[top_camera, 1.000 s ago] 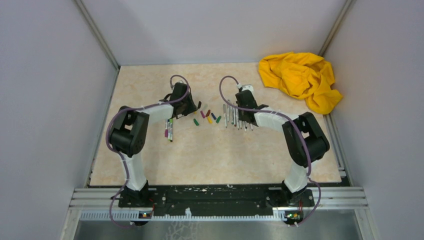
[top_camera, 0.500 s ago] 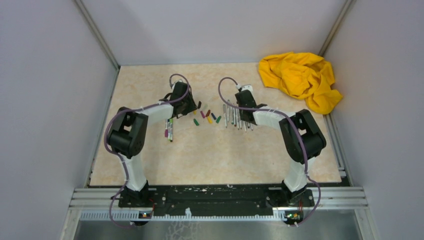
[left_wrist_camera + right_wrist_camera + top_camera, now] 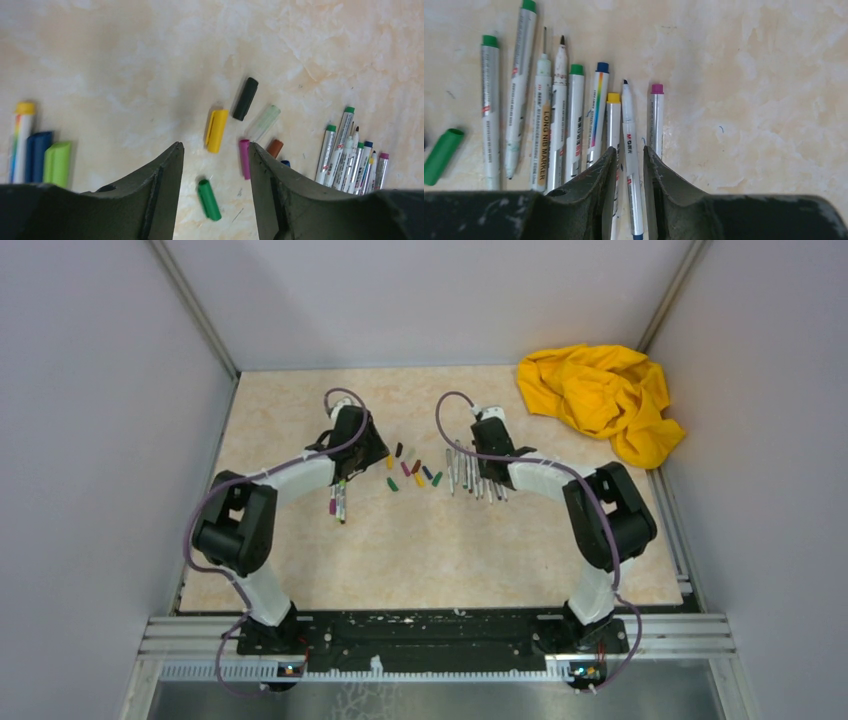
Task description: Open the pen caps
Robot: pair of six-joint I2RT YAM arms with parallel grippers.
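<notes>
your left gripper (image 3: 215, 146) hangs open over the loose pen caps (image 3: 216, 131) on the table (image 3: 125, 60), one half hidden behind it. your right gripper (image 3: 629, 150) stands open astride an uncapped pen (image 3: 628, 115).

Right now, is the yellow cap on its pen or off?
Off. The yellow cap lies flat on the table by itself, with no pen inside it. The black cap lies loose nearby.
</notes>
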